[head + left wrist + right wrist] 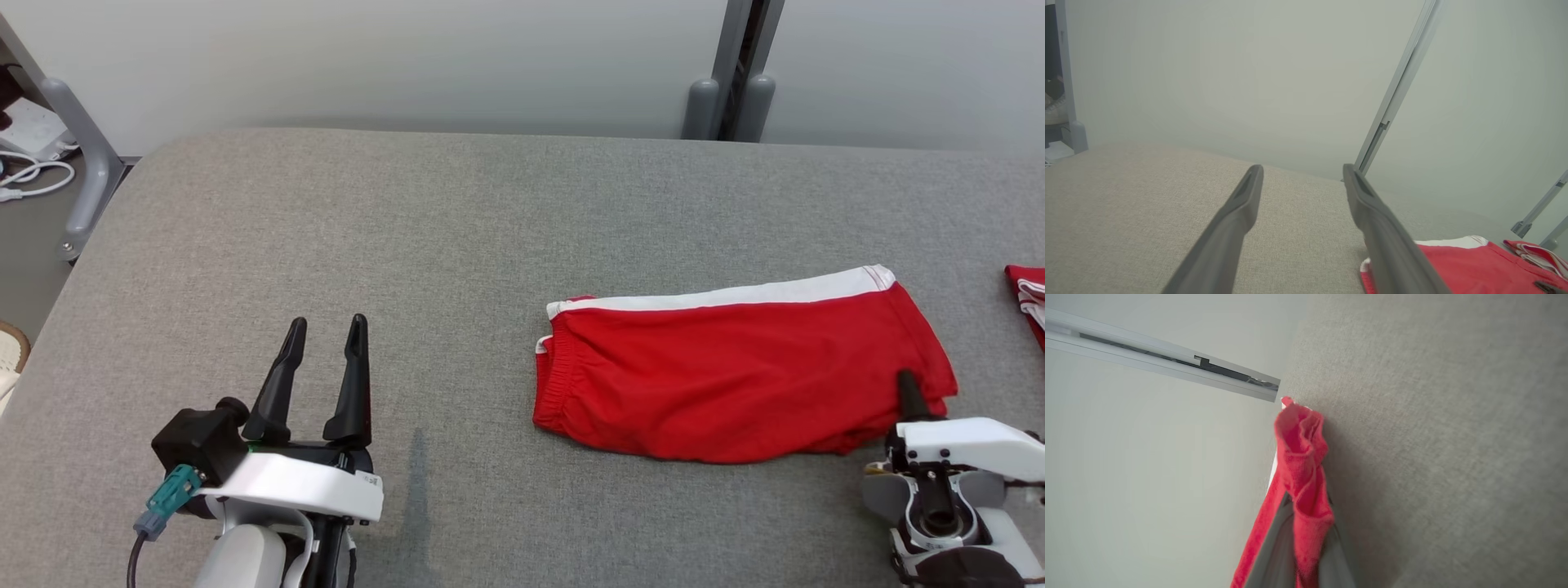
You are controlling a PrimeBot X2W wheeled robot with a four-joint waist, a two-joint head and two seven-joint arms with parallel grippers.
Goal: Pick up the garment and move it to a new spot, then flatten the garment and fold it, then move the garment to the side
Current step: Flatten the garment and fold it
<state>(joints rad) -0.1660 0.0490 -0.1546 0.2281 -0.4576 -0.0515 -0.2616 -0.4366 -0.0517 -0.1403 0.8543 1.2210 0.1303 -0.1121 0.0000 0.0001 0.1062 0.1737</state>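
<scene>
Garment: red shorts (735, 376) with a white band along the far edge. They lie folded flat on the grey tabletop (408, 229), right of centre in the head view.
Long axis: it runs left to right across the head view, with the right end tilted slightly away from the robot and the elastic waist at the left end.
Right gripper (909, 392): it sits at the garment's near right corner. Its jaws are pressed together and pinch a bunch of red cloth (1300, 457), which the right wrist view shows gathered between the two fingers.
Left gripper (326, 322): its jaws are spread wide and hold nothing. It hovers over bare tabletop well apart from the garment, with the waist end off to its right. The left wrist view catches the cloth (1474, 265) low and to the right of the fingers.
Nearer arm: the right, which already has contact.
Arm pose: the right wrist is low and points away from the robot. The left forearm is raised, fingers pointing forward and up.
Neighbour: another red-and-white piece (1030, 298) lies at the right edge, near the held end.
Likely step: drag or lift by the right corner. A one-corner pull may undo the fold.
</scene>
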